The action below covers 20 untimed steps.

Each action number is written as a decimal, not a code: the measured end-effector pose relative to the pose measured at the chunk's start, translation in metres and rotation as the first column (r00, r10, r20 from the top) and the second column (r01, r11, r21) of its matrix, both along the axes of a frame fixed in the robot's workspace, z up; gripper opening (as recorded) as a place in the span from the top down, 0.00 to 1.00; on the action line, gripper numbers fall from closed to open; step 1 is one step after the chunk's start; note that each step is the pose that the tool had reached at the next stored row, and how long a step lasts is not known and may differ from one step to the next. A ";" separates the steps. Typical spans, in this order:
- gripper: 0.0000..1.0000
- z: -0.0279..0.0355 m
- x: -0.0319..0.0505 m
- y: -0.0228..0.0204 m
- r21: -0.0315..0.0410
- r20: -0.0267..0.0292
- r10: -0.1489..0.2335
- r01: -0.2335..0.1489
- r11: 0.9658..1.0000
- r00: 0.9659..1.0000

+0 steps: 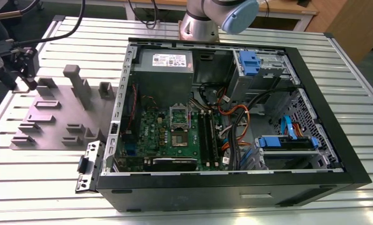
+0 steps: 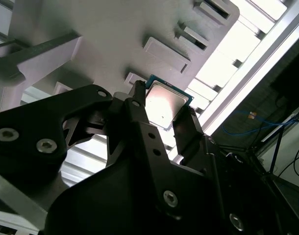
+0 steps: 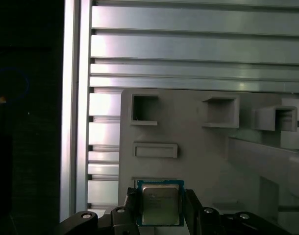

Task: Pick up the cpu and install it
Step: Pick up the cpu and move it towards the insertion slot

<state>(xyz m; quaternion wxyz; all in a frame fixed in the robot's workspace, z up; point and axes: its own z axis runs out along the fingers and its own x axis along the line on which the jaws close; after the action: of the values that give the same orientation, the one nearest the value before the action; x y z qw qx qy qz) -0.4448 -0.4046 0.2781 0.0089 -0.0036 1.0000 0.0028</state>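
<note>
While above the grey tray (image 3: 198, 147), fingers (image 2: 187, 128) tight on two sides of the cpu (image 2: 164, 104).

cpu (image 3: 160, 204): small flat sq chip, silver-grey metal top w/ thin teal rim; pinched at two opp. edges btwn gripper (image 3: 161, 209) fingers.

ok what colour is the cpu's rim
Blue-green on the cpu, clearest in the first wrist view.

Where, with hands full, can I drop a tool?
Bare table between the grey fixture plate and the near edge, and past the computer case at the exterior view's right. Crowded: the plate, where the gripper holds the cpu.
</note>
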 end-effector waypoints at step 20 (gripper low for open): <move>0.53 0.0062 0.0000 0.0000 -0.005 0.000 0.000 0.000 1.000 1.000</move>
<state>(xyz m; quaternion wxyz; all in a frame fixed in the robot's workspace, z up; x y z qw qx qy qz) -0.4448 -0.4046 0.2843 0.0088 -0.0036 1.0000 0.0004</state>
